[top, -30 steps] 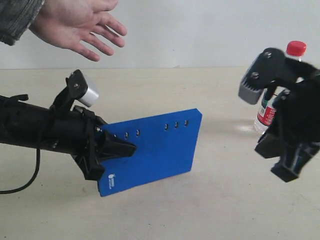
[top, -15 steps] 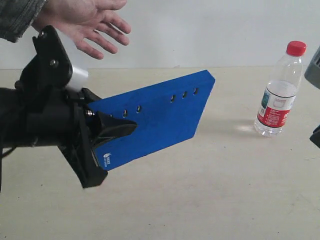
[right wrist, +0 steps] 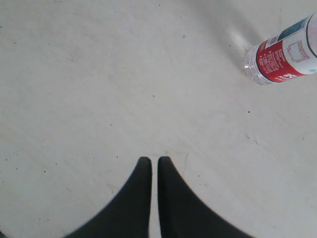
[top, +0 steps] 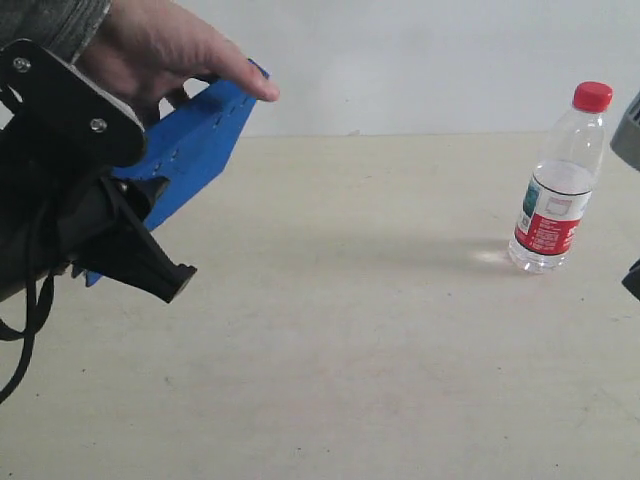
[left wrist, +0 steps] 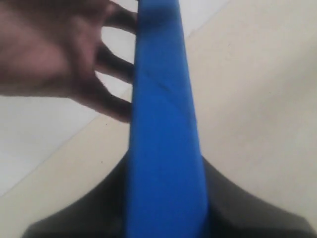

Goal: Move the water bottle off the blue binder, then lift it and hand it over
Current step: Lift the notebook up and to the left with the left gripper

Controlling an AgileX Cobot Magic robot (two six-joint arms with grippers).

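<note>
The water bottle [top: 553, 190] stands upright on the table at the right, red cap on top, and nothing touches it. It also shows in the right wrist view as the water bottle [right wrist: 285, 57], far from my right gripper [right wrist: 154, 159], which is shut with nothing between its fingers. My left gripper [top: 140, 215] is shut on the blue binder [top: 195, 150] and holds it tilted high at the upper left. In the left wrist view the blue binder [left wrist: 163, 148] runs edge-on between the jaws of my left gripper [left wrist: 164, 163].
A person's hand [top: 160, 50] grips the binder's upper edge; the same hand [left wrist: 54, 54] has its fingers against one face of the binder. Only a sliver of the right arm [top: 630, 135] shows at the right edge. The beige table [top: 350, 330] spreads between arm and bottle.
My left gripper has carried the binder up and to the left, and the hand has closed on its top edge. The right arm pulled away from the bottle to the right edge, and its jaws closed.
</note>
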